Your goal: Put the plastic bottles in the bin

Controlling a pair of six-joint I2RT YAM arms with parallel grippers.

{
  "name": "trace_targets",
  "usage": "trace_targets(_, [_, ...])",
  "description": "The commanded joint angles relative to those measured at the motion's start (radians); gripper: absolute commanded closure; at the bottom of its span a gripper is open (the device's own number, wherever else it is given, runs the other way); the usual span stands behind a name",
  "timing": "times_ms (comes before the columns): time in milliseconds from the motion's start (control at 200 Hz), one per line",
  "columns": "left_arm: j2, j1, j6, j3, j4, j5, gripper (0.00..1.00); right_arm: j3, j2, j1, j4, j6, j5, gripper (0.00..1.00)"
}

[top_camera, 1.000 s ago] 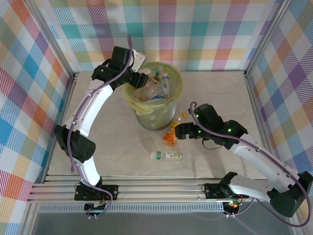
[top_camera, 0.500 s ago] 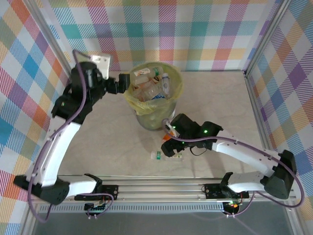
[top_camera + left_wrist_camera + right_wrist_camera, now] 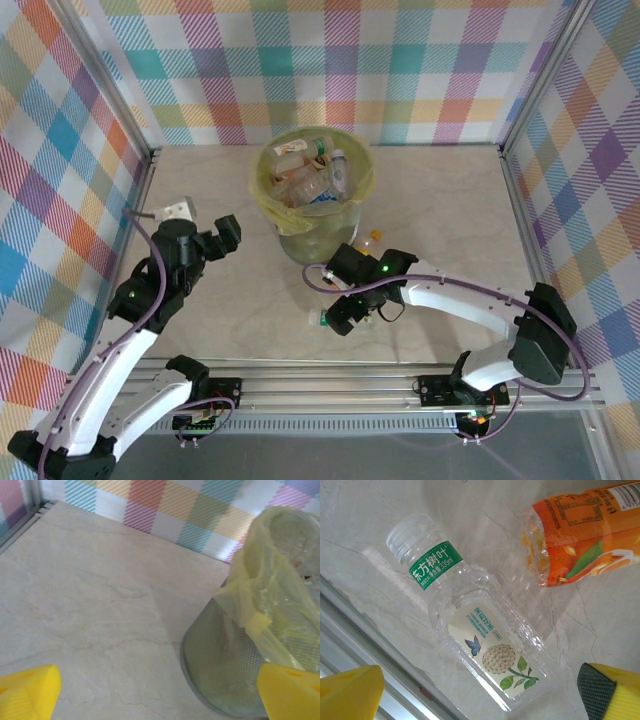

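Several bottles (image 3: 305, 180) lie inside the bin (image 3: 310, 240). In front of the bin, a clear bottle (image 3: 475, 630) and an orange bottle (image 3: 585, 535) lie on the surface (image 3: 450, 190). The right gripper (image 3: 343, 315) hangs over the clear bottle, fingers apart. Left of the bin, the left gripper (image 3: 224, 234) has its fingers apart, empty.

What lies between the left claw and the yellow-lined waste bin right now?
Only bare marble tabletop; the left wrist view shows it running from the left claw to the round translucent bin.
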Motion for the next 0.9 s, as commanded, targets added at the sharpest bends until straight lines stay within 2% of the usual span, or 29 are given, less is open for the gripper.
trace_targets(0, [-0.063,0.008,-0.070,-0.035,0.023,-0.086,0.00,-0.032,0.019,0.007,0.023,-0.037,0.014,0.00])
trace_targets(215, [-0.128,0.008,-0.091,-0.071,0.033,-0.152,0.00,-0.073,0.053,0.007,0.079,-0.067,0.024,0.00])
trace_targets(740, [-0.126,0.008,-0.089,-0.070,0.022,-0.174,0.00,-0.091,0.131,0.007,0.109,-0.067,0.015,0.00])
trace_targets(895, [-0.125,0.008,-0.087,-0.072,0.021,-0.179,0.00,-0.094,0.142,0.010,0.099,-0.052,0.001,0.04])
